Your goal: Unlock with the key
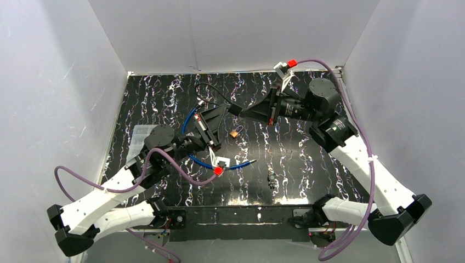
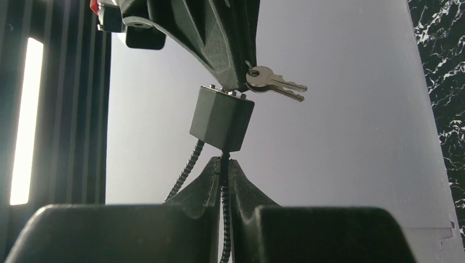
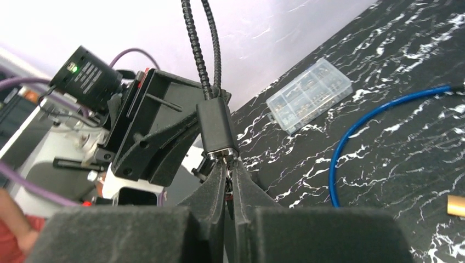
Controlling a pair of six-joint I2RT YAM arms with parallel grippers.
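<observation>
**Two pincers on one cable lock, held aloft: key turn is the step in hand**

Both arms meet over the far-middle of the surface (image 1: pixel 307 164), and no part of the lock rests on it.

- **Left pincer** (image 2: pixel 225 163): narrow, clamped on the braided cable (image 2: pixel 183 172) right under the lock body (image 2: pixel 222 118).
- **Right pincer** (image 3: pixel 229 174): narrow too, tips pinched at the body's metal keyway face. In the left wrist view the key bunch (image 2: pixel 275 83) hangs off its tip, two loose keys sticking out sideways.
- **Key:** it looks like the right pincer grips one key of that bunch with the blade in the keyway. The blade is hidden between the fingers, so I can't confirm depth.

Geometry that matters:
- The body's long axis runs straight from one pincer to the other.
- The cable end faces the left pincer. The keyway end faces the right pincer, touching its tips.
- Key axis, body axis and right pincer axis are roughly collinear.
- The right arm is on the key; the left is just the anchor.

My read: next is a wrist roll of the right pincer about that axis, with the left bracing the cable against the torque. Risk: the anchor grip is on the cable, not the body, so the body may spin with the key.

Down on the surface, not involved: clear parts box (image 3: pixel 310 94), blue tube (image 3: pixel 378 118), small brass padlock (image 1: pixel 236 133).
</observation>
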